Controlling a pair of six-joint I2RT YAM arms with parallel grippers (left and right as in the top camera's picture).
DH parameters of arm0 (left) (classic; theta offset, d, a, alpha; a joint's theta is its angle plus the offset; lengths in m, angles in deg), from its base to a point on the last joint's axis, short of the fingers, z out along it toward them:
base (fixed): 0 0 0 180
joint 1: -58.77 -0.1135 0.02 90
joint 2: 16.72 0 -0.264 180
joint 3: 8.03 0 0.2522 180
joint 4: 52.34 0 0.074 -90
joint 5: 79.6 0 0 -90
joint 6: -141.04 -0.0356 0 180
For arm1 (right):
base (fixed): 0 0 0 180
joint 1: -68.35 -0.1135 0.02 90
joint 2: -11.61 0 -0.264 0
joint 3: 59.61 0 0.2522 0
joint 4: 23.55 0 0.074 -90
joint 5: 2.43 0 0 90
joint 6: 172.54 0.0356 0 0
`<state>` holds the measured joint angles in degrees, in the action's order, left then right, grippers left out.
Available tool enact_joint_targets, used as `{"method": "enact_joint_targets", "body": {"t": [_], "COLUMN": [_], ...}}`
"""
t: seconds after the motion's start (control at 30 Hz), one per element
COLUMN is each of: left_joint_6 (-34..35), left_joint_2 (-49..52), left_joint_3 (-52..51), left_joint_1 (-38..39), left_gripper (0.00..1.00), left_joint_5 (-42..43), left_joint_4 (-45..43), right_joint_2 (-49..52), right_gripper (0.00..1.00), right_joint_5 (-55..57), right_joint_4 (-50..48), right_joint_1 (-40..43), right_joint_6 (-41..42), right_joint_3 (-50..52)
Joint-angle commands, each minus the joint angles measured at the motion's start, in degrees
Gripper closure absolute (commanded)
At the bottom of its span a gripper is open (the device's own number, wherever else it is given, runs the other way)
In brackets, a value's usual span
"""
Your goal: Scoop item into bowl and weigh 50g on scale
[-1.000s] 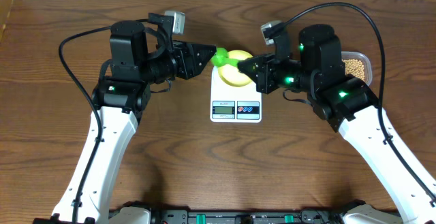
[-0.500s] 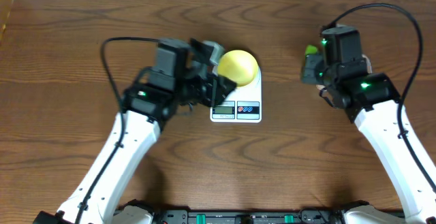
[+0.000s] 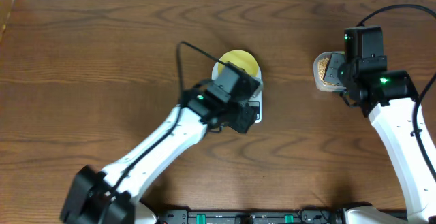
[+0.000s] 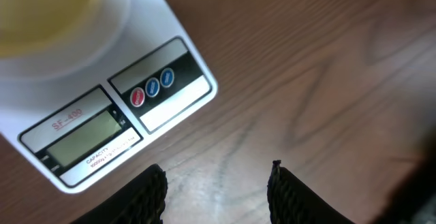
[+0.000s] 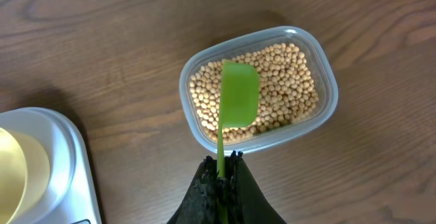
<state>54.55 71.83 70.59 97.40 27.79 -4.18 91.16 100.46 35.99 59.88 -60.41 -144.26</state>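
Overhead view: the white scale (image 3: 216, 66) sits mid-desk, with the pale-yellow bowl (image 3: 238, 62) on its platform. Bare wooden desk (image 3: 102, 47) lies open to its left and behind it, up to the back edge. The left arm (image 3: 170, 139) slants across the front and hides the scale's front. A clear tub (image 3: 317, 67) of beans (image 3: 328, 74) stands well apart on the right, partly under the right arm (image 3: 381, 91).

Left wrist view: the left jaws stand open and empty over wood just beside the scale's front corner. Red "SF-400" sits above the grey display (image 4: 85, 142), beside red and blue buttons (image 4: 151, 89). Smaller print and any reading are illegible. The bowl is blurred and cut off.

Right wrist view: the right jaws are closed on a green scoop (image 5: 238, 94) above the beans.
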Motion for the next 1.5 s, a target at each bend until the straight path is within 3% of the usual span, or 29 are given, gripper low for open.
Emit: {"method": "enact_joint_targets", "body": {"t": [0.0, 0.23, 0.87, 1.47], "left_joint_6": [-1.1, -1.2, -1.1, -0.9], "left_joint_2": [4.9, 10.1, 14.4, 15.1], "left_joint_3": [1.1, 1.1, 0.4, -0.9], "left_joint_1": [2.8, 3.2, 3.2, 3.2], "left_gripper": [0.49, 0.43, 0.34, 0.34], "left_joint_5": [-6.6, -12.5, -11.8, -10.3], "left_joint_4": [-1.7, -7.3, -9.7, -11.4], "right_joint_2": [0.0, 0.0, 0.0, -0.2], "right_gripper": [0.99, 0.99, 0.99, 0.99], "right_joint_5": [0.9, 0.0, -3.0, -3.2], "right_joint_4": [0.9, 3.1, 4.0, 4.1], "right_joint_1": [0.9, 0.9, 0.9, 0.9], "right_joint_6": [-0.5, -0.5, -0.5, -0.5], "right_joint_3": [-1.3, -1.3, -1.3, -1.3]}}
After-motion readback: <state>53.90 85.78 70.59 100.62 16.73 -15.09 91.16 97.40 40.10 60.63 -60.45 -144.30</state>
